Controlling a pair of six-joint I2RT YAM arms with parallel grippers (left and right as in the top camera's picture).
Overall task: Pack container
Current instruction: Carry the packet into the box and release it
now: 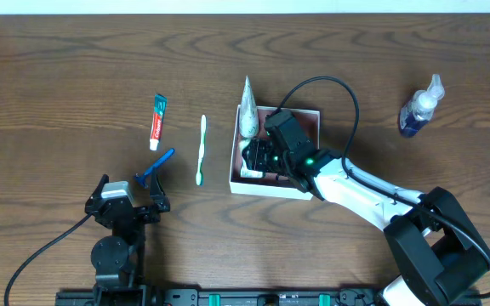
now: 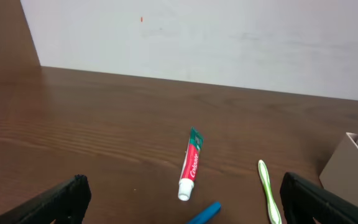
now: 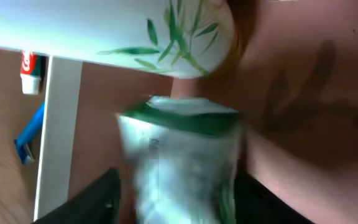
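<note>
The container (image 1: 310,127), a shallow white-walled box with a pinkish-brown floor, stands mid-table. My right gripper (image 1: 257,158) is inside it near the left wall. In the right wrist view the gripper (image 3: 176,208) is opening around a blurred white and green packet (image 3: 179,143), low over the container floor (image 3: 303,93) with its faint dark scribble. A white tube with green leaves (image 1: 247,110) leans over the container's back wall; it also shows in the right wrist view (image 3: 104,31). My left gripper (image 1: 124,201) is open and empty at the front left.
Left of the container lie a green toothbrush (image 1: 201,150), a blue razor (image 1: 154,170) and a red toothpaste tube (image 1: 157,121). The left wrist view shows the toothpaste (image 2: 190,171), toothbrush (image 2: 267,190) and razor handle (image 2: 205,213). A blue pump bottle (image 1: 419,109) stands far right.
</note>
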